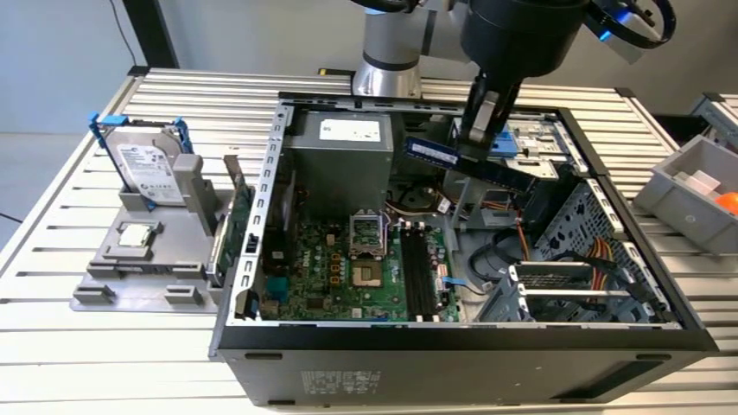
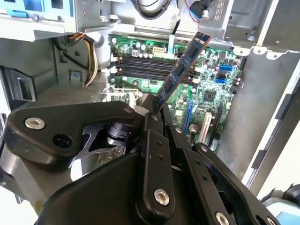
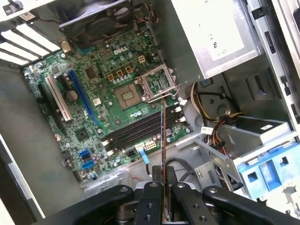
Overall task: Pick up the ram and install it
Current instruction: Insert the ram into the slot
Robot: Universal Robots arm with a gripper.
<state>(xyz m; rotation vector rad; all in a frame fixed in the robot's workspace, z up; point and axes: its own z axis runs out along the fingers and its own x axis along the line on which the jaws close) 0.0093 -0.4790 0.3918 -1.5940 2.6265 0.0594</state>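
Observation:
The ram [image 1: 467, 161] is a thin dark blue stick with a pale label, hanging tilted above the open computer case [image 1: 461, 341]. My gripper [image 1: 475, 138] is shut on it, over the case near its blue drive bay. In the second wrist view the ram [image 2: 183, 65] sticks out slantwise from between the black fingers [image 2: 152, 124]. In the first wrist view it appears edge-on [image 3: 162, 140], rising from the gripper [image 3: 164, 187]. The long black memory slots [image 1: 417, 277] on the green motherboard [image 1: 334, 268] lie below, apart from the stick; they also show as slots [image 2: 145, 65] and slots [image 3: 136, 131].
A grey power supply [image 1: 340, 164] and cables fill the case's back. A metal drive cage [image 1: 576, 285] sits at the exterior view's right. Outside the case at the left stand a hard drive [image 1: 150, 169] in a grey holder and a green expansion card [image 1: 237, 225]. A grey bin [image 1: 692, 186] is at the right.

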